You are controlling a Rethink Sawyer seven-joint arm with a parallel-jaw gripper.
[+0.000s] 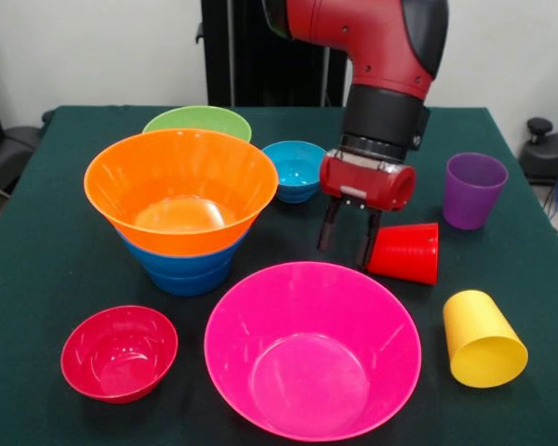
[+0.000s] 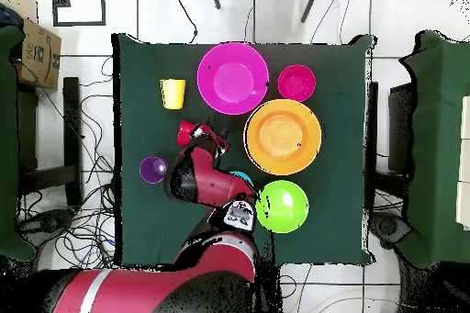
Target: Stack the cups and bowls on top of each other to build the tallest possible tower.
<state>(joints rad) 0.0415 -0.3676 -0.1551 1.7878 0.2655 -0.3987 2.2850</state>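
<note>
so the tower [image 1: 181, 218] right now is a wide glossy orange plastic bowl [image 1: 180, 190] nested on blue plastic bowls [image 1: 182, 270], sitting left of centre in the front view. the big pink plastic bowl [image 1: 312, 349] is at the bottom centre, on its own on the dark green table cloth [image 1: 37, 269].

the gripper [image 1: 350, 245] hangs in the middle of the frame, black fingers parted and pointing down, holding nothing. the red plastic tumbler [image 1: 406, 252] lies on its side just beside it to the right, looks like it's touching or nearly touching one finger, can't say which.

my guess is the red cup is the target. lying down it'll roll, so i'd straddle the body across its width and close slowly, not nudge it sideways first.

other stuff: yellow tumbler [image 1: 482, 339] tipped over at lower right, purple tumbler [image 1: 473, 190] upright at right, small red bowl [image 1: 119, 352] lower left, green bowl [image 1: 197, 123] and small light-blue bowl [image 1: 294, 170] up behind the tower.
</note>
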